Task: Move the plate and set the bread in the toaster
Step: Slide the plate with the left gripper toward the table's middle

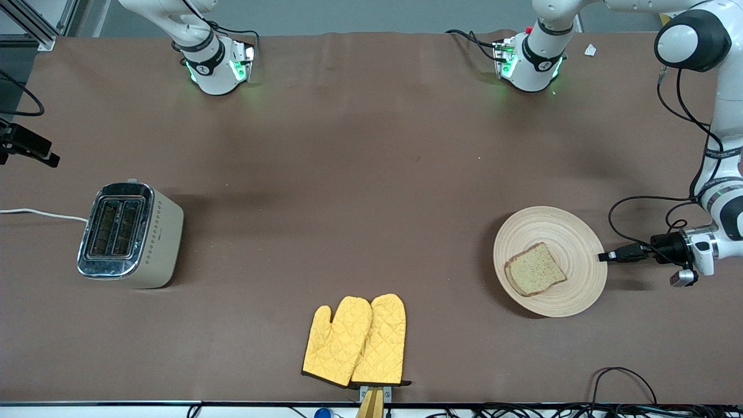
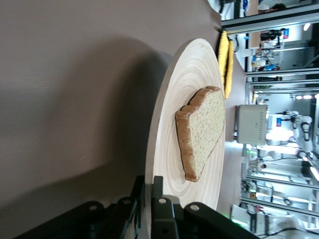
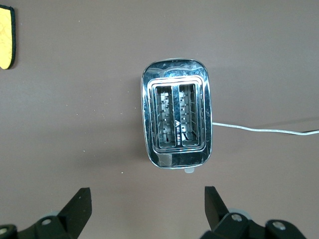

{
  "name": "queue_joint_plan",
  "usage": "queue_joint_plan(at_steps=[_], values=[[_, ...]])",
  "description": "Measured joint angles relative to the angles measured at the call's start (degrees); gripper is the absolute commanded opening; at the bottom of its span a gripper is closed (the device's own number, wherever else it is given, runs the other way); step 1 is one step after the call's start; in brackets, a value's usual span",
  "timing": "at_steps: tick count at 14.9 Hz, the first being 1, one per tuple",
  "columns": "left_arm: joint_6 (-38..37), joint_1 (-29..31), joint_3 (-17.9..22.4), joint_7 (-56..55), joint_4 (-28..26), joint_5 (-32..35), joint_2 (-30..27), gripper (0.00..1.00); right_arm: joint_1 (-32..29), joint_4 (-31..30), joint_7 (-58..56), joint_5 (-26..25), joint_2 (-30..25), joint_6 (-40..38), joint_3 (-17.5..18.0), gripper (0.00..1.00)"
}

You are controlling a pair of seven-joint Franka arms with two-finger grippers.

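The plate (image 1: 572, 232), with the bread (image 1: 534, 270) lying on it, is pinched at its rim by the left gripper (image 1: 603, 256), apparently lifted off the table. The right gripper (image 3: 144, 204) is held wide apart above the toaster (image 1: 130, 234) at the right arm's end of the table.

brown table (image 1: 371, 174) carries toaster (image 1: 130, 235) and yellow oven mitts (image 1: 355, 341); the plate is held above it.

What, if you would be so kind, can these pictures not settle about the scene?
- Right gripper: partly out of the front view; the right wrist view's edge cuts its open fingers.
- Toaster slots: their depth is hard to judge from above.
- Left gripper, shut on the plate rim: the plate hides the lower finger.
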Motion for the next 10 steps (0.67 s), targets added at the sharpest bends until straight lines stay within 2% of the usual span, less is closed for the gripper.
queue_joint_plan(at_steps=[5, 10], values=[[-0.3, -2.4, -6.7, -4.7, 0.1, 0.0, 0.0, 0.0, 0.0, 0.0, 0.0, 0.0, 0.0, -0.1, 0.0, 1.0], [-0.3, -9.0, -7.8, -9.5, 0.9, 0.0, -0.3, 0.0, 0.1, 0.0, 0.0, 0.1, 0.0, 0.4, 0.3, 1.0]])
